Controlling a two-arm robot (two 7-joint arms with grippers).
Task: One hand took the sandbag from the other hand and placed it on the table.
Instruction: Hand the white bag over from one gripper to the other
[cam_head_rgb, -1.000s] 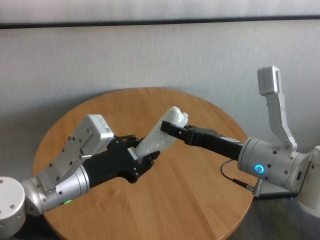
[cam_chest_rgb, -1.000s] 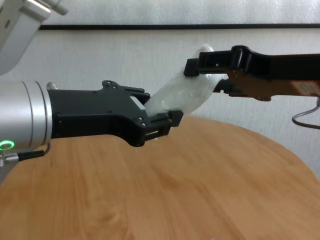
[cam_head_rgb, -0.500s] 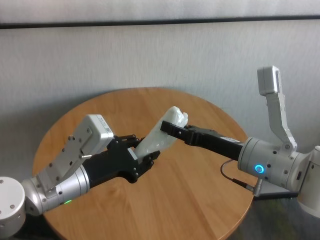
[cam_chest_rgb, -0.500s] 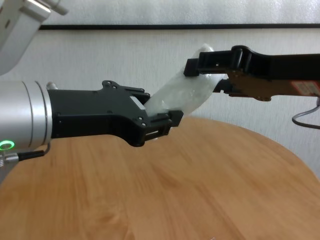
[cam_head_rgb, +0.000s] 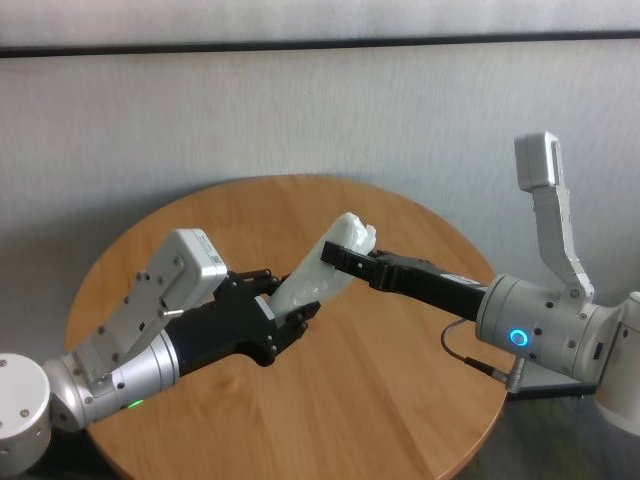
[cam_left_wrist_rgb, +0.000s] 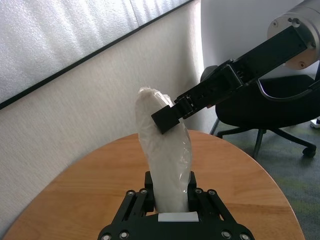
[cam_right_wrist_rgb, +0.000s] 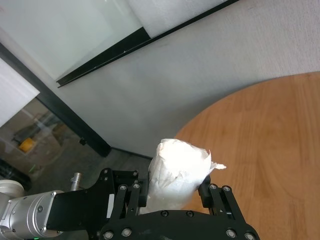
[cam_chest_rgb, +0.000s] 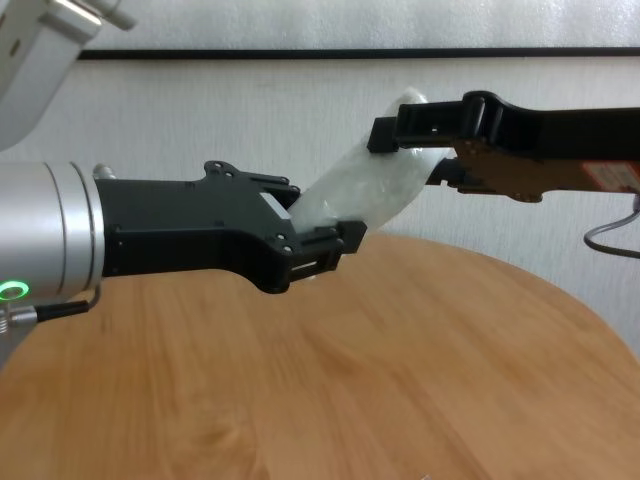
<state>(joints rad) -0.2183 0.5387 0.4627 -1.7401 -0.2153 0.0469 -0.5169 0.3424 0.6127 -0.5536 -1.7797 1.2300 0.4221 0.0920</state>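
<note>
The sandbag (cam_head_rgb: 318, 275) is a white oblong pouch held slanted in the air above the round wooden table (cam_head_rgb: 380, 400). My left gripper (cam_head_rgb: 285, 305), broad and black with a green light on its wrist, is shut on the pouch's lower end. From the right, my slim right gripper (cam_head_rgb: 340, 258) with the blue light is shut on the upper end. The chest view shows the sandbag (cam_chest_rgb: 365, 190) spanning from the left gripper (cam_chest_rgb: 315, 235) up to the right gripper (cam_chest_rgb: 400, 135), well above the table (cam_chest_rgb: 350, 380). The bag (cam_left_wrist_rgb: 165, 150) fills the left jaws, and the bag (cam_right_wrist_rgb: 177, 175) sits between the right jaws.
A black office chair (cam_left_wrist_rgb: 280, 105) stands on the floor beyond the table's far right side. A grey wall with a dark window frame (cam_right_wrist_rgb: 100, 60) runs behind the table. The right arm's pale upper link (cam_head_rgb: 548, 210) rises at the right edge.
</note>
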